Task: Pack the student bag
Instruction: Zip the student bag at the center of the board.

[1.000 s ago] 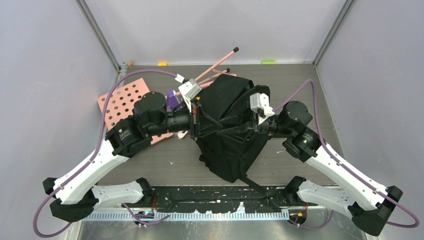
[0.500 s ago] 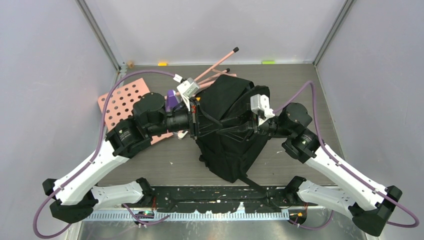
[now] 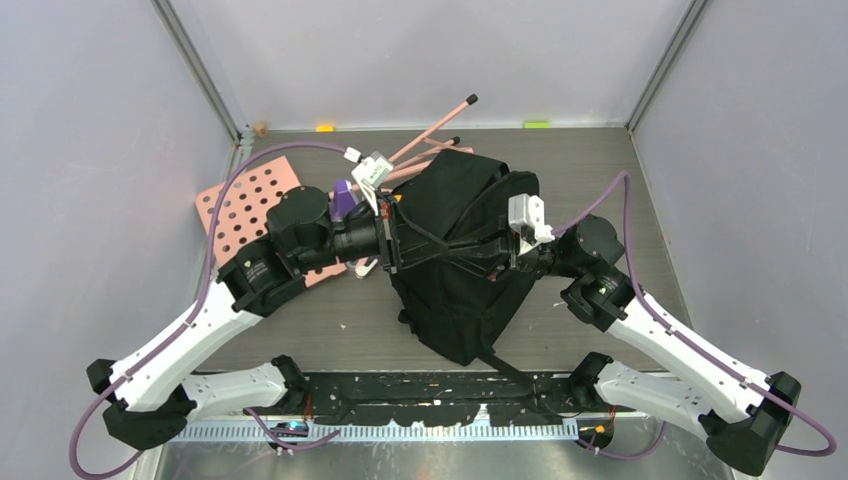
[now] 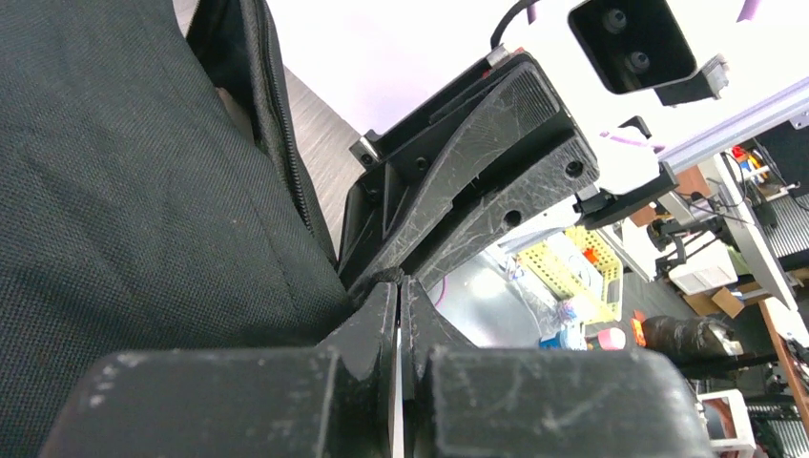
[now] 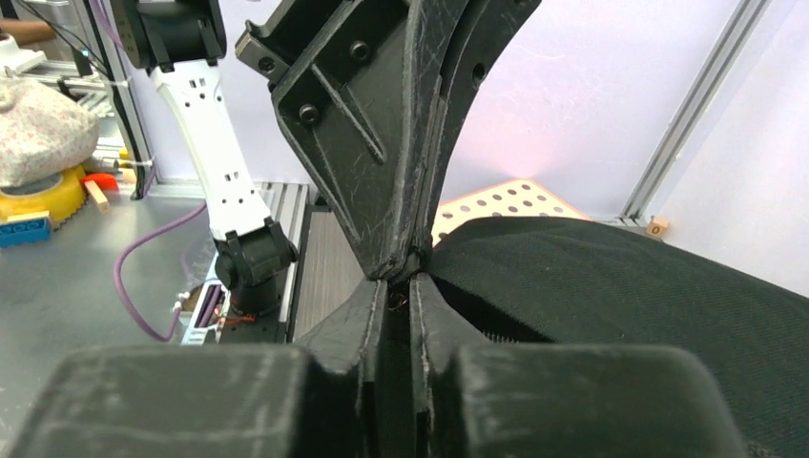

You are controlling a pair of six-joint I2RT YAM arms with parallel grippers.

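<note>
**Near edge.** The two arm bases stand on a black mounting rail (image 3: 430,385), left arm on the left. A strap of the student bag (image 3: 455,310) trails down to this rail.

**Centre.** The student bag lies on the table (image 3: 600,170) between the two forearms. Its long axis runs roughly near to far, the near end narrower and the far end broad. Both arms reach in across that axis from opposite sides and meet tip to tip above the bag's middle, so neither arm is the nearer.

- The left gripper (image 4: 398,286) is clenched, its fingers pressed together. Black fabric and a zip line (image 4: 286,153) fill the left wrist view on its left side. Whether a fold of fabric is caught at the tips cannot be told.
- The right gripper (image 5: 399,281) is drawn in to a narrow dark slot. The bag's cloth lies to its right and below. What it pinches, if anything, is hidden.

The coming move probably depends on lifting or parting the cloth at this meeting point, along the zip, to open the bag.

**Far side.**
- A pink perforated board (image 3: 240,200) lies left of the bag, partly under the left arm.
- A purple object (image 3: 343,200) sits just beside the left wrist.
- Pink rods (image 3: 440,120) project from behind the bag's far edge towards the back wall.
</note>
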